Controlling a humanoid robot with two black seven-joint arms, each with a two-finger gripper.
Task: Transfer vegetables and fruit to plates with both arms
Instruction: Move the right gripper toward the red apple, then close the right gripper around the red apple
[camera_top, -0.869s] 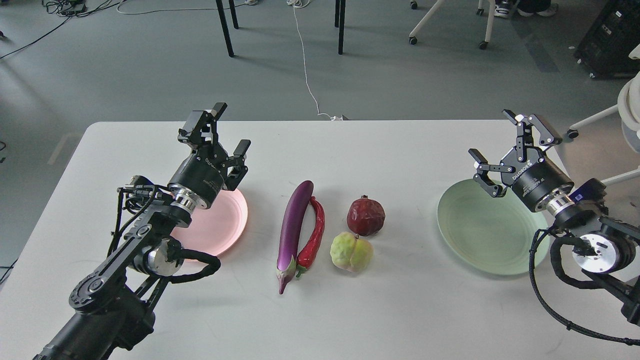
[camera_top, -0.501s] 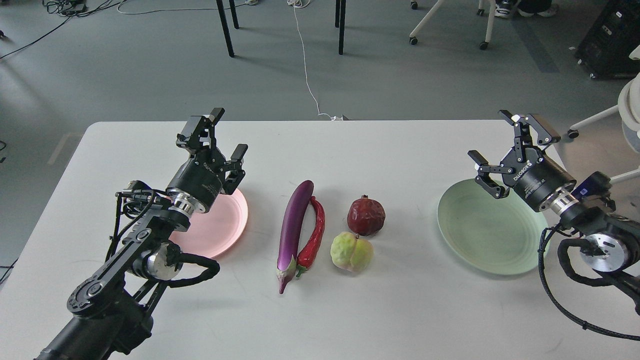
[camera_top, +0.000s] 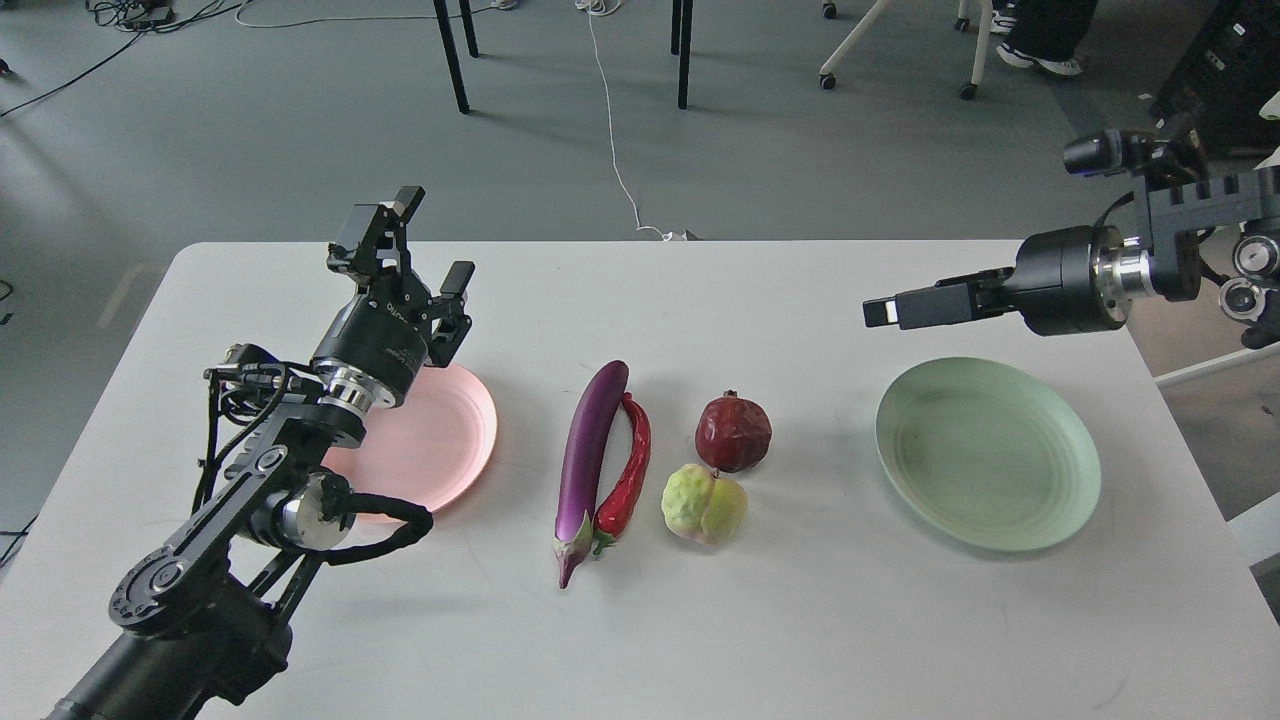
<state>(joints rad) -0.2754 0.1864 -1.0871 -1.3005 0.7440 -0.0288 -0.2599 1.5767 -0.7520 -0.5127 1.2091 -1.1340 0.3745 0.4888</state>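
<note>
White table (camera_top: 800, 620), glossy purple eggplant (camera_top: 588, 452) touching red chili (camera_top: 630, 472); left fingers (camera_top: 458, 278) spread, right fingers (camera_top: 925, 305) indistinguishable

Purple eggplant (camera_top: 588, 450), red chili (camera_top: 630, 470), pink plate (camera_top: 440, 440), green plate (camera_top: 985, 450).

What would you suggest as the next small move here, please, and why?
Probably swing the right pincer down toward the pomegranate. All four items lie untouched mid-table, both plates are bare, and this pincer, seen side-on above the green plate, carries nothing. The left pincer is open above the pink plate.
</note>
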